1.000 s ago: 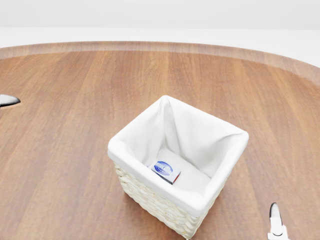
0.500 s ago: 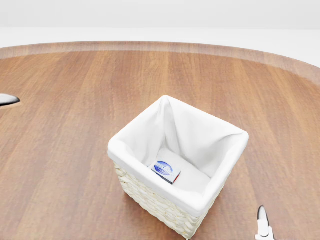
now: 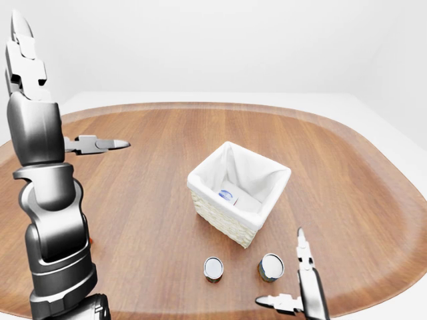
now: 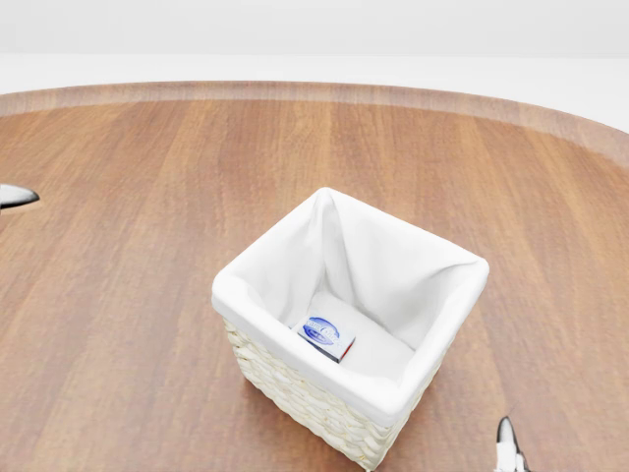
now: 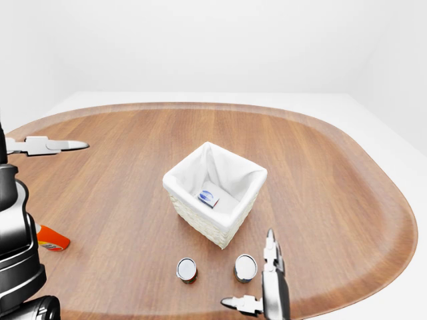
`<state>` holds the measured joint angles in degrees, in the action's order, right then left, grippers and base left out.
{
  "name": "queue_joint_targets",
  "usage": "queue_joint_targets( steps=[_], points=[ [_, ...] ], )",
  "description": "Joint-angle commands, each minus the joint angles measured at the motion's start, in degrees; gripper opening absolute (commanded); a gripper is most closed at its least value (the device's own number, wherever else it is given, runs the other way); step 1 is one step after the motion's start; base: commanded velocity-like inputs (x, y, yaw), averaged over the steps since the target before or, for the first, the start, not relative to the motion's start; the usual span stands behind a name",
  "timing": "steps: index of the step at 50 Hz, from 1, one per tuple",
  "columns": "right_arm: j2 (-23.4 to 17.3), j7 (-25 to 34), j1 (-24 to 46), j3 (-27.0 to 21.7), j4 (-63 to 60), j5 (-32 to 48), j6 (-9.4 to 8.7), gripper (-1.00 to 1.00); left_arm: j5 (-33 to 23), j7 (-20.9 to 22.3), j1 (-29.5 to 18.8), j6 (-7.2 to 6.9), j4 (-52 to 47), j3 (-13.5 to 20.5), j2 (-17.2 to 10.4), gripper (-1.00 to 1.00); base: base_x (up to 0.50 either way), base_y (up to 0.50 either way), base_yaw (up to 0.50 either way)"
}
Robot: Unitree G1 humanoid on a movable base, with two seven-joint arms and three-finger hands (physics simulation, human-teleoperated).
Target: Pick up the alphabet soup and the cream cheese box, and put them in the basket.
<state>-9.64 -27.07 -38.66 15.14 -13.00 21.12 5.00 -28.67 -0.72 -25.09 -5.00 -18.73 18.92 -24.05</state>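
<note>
Wooden table (image 3: 347, 173) carries the basket (image 3: 237, 223) at centre, cream cheese box (image 4: 326, 337) lying inside on the liner. Left hand (image 3: 27, 63) raised at 10 o'clock, fingers wide, empty. Right hand (image 5: 267, 283) at 5 o'clock, fingers spread, empty. 2 cans (image 5: 187, 270) stand at 6 o'clock below the basket; which is alphabet soup, cannot tell. Orange bottle (image 5: 52, 239) at 8 o'clock.

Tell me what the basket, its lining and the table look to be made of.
Basket: pale woven wicker, by the braided texture on its wall. Lining: matte white cloth, folded over the rim with soft creases. Table: brown wood or veneer, satin, with streaked grain.
</note>
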Motion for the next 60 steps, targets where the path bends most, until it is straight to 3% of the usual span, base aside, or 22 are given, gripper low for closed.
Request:
queue_joint_targets(
  steps=[1,20,60],
  points=[
    [0.8,-0.1,2.2,0.0,3.3,0.5,0.00,1.00,0.0,-0.1,0.0,0.00,0.2,-0.1,0.0,1.00,0.00,0.00,0.00],
    [3.5,0.7,6.3,-3.3,13.6,1.1,0.00,1.00,-0.1,-0.1,0.0,0.00,0.1,0.0,0.0,1.00,0.00,0.00,0.00],
    [6.5,1.4,11.6,-5.9,21.9,3.7,0.00,1.00,0.0,0.1,0.0,0.00,-0.3,0.1,0.0,1.00,0.00,0.00,0.00]
  ],
)
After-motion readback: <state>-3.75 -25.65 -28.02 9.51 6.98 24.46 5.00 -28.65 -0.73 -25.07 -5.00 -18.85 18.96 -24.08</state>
